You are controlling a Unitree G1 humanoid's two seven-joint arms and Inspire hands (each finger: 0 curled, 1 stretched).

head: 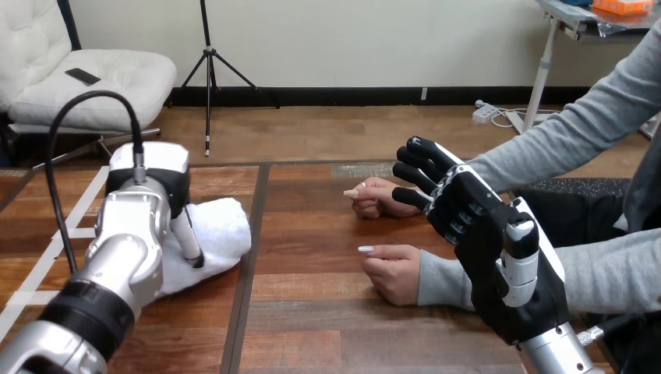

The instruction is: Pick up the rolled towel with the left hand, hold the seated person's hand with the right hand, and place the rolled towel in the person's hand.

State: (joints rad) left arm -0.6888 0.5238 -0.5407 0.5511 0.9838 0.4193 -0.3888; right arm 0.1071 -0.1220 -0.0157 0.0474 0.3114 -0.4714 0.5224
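Working towel [226, 226] with left hand [148, 183], grip impossible to tell; holding right hand [487, 245] open beside person's farther hand [379, 196].
Risking unrolling towel on lift if grasping shallow.

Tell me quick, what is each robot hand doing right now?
Left hand: on the rolled towel; grip cannot be told.
Right hand: open, holding nothing.

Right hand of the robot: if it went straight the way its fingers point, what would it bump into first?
Probably nothing on the table; it would pass over the person's farther hand. The right hand sits high and points slightly upward.
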